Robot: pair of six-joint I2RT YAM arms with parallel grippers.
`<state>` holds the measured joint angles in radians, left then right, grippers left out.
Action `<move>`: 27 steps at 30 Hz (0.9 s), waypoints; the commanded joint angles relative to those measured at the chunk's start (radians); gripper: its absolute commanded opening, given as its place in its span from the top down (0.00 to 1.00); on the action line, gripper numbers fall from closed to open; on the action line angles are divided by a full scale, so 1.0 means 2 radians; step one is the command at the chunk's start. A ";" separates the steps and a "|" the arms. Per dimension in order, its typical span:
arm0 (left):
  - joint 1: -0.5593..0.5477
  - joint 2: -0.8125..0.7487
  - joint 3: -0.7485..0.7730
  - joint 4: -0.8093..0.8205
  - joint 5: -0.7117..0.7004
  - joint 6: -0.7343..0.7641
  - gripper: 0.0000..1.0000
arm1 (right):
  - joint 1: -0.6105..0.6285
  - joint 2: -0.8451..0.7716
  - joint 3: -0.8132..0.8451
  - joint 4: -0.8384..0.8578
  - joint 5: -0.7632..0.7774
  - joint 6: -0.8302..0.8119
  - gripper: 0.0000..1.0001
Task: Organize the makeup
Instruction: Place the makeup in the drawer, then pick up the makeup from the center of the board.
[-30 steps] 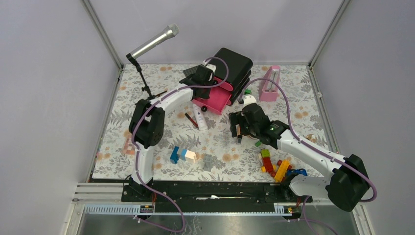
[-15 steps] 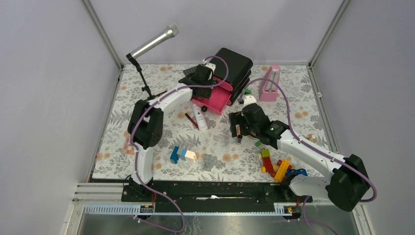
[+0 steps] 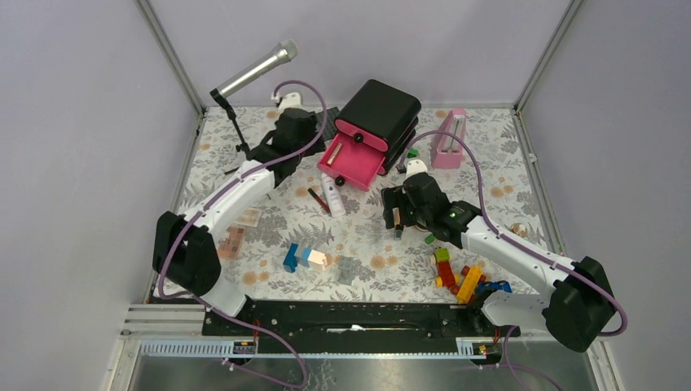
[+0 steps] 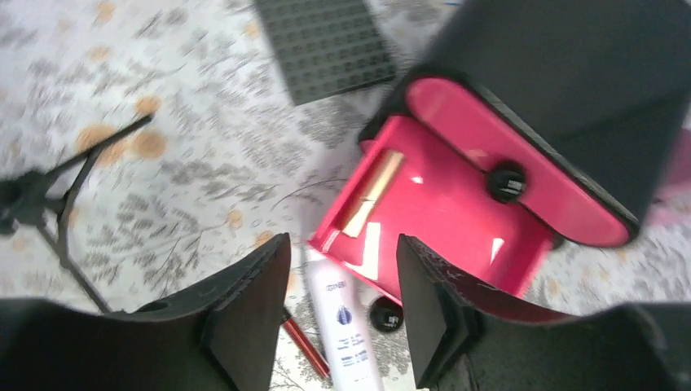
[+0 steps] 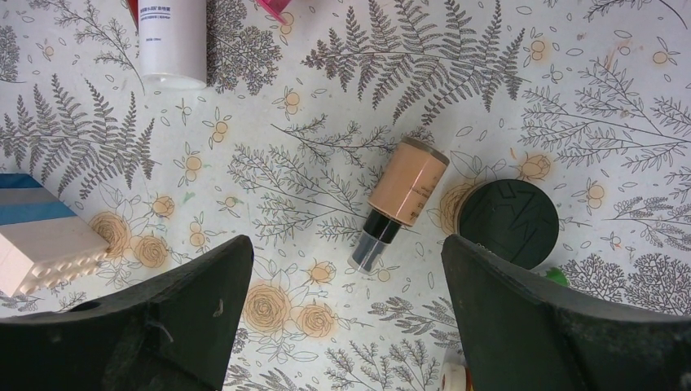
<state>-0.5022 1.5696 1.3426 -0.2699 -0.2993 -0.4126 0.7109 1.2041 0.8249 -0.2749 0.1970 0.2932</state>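
Observation:
A rose-gold lipstick lies in the open pink drawer of the black box. My left gripper is open and empty, raised left of the drawer. Under it lie the white tube and the thin red pencil. My right gripper is open above the peach bottle with black cap, with the round black compact beside it. In the top view the right gripper is mid-table. A brown palette lies near the left arm.
A microphone on a stand is at the back left and a pink metronome at the back right. Coloured bricks lie front right, blue and white bricks in front. A dark studded plate lies left of the box.
My left arm has pulled back from the pink drawer to the left, and the lipstick now shows lying in the drawer. The right arm has not moved.

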 commanded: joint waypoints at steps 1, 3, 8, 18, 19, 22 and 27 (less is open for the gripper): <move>0.035 0.014 -0.059 -0.037 -0.050 -0.187 0.46 | 0.003 -0.012 -0.004 0.014 0.003 0.009 0.07; 0.038 0.015 -0.086 -0.029 -0.044 -0.228 0.47 | 0.003 -0.013 -0.005 0.013 0.002 0.011 0.07; 0.039 0.050 -0.095 -0.032 -0.043 -0.292 0.47 | 0.003 -0.020 -0.010 0.012 0.002 0.013 0.07; 0.039 0.126 -0.068 -0.062 -0.039 -0.335 0.48 | 0.003 -0.021 -0.012 0.010 0.005 0.013 0.07; 0.039 0.130 -0.068 -0.064 -0.040 -0.338 0.48 | 0.003 -0.020 -0.012 0.011 0.006 0.013 0.06; 0.039 0.141 -0.067 -0.065 -0.038 -0.340 0.48 | 0.003 -0.019 -0.012 0.011 0.009 0.012 0.06; 0.036 0.151 -0.066 -0.061 -0.028 -0.338 0.50 | 0.003 -0.015 -0.012 0.011 0.010 0.012 0.06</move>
<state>-0.4240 1.8626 1.1706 -0.4023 -0.3634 -1.0718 0.7109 1.1793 0.8024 -0.2714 0.1936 0.3111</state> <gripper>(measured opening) 0.508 0.937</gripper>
